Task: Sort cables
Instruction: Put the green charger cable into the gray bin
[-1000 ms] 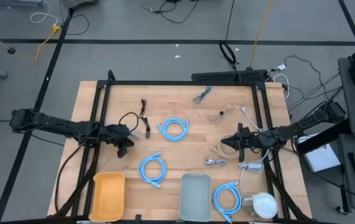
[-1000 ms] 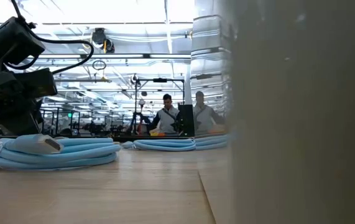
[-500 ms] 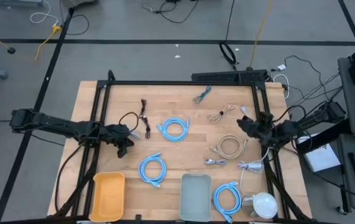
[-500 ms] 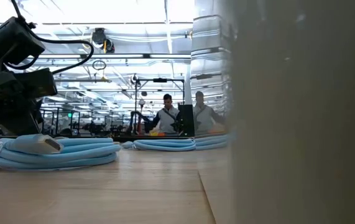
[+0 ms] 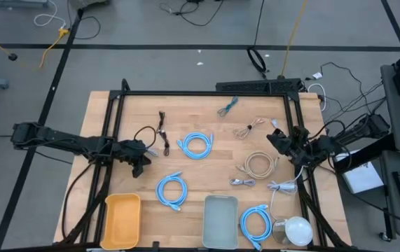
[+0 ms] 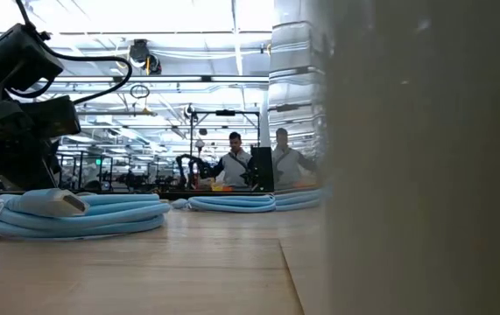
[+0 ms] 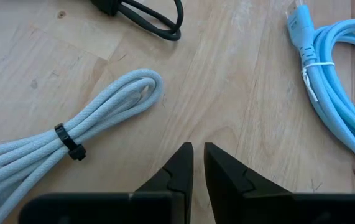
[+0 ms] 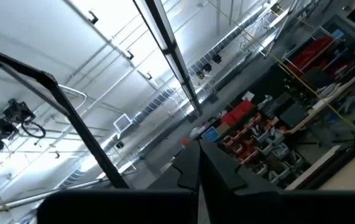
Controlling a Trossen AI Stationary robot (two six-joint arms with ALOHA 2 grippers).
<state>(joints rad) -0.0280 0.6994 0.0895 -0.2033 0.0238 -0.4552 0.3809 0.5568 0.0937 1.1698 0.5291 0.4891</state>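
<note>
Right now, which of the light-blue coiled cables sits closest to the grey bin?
The light-blue coiled cable at the table's front edge, lying right beside the grey bin, between it and the round white object. The other light-blue coils lie farther off.

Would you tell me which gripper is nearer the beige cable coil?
Right. The right gripper sits just beyond the beige coil, toward the table's right edge; the left gripper is far across the table, near its left side.

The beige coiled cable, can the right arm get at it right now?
Probably yes: the beige coiled cable lies uncovered beside the right gripper, nothing between them, though its shut jaws point upward.
</note>
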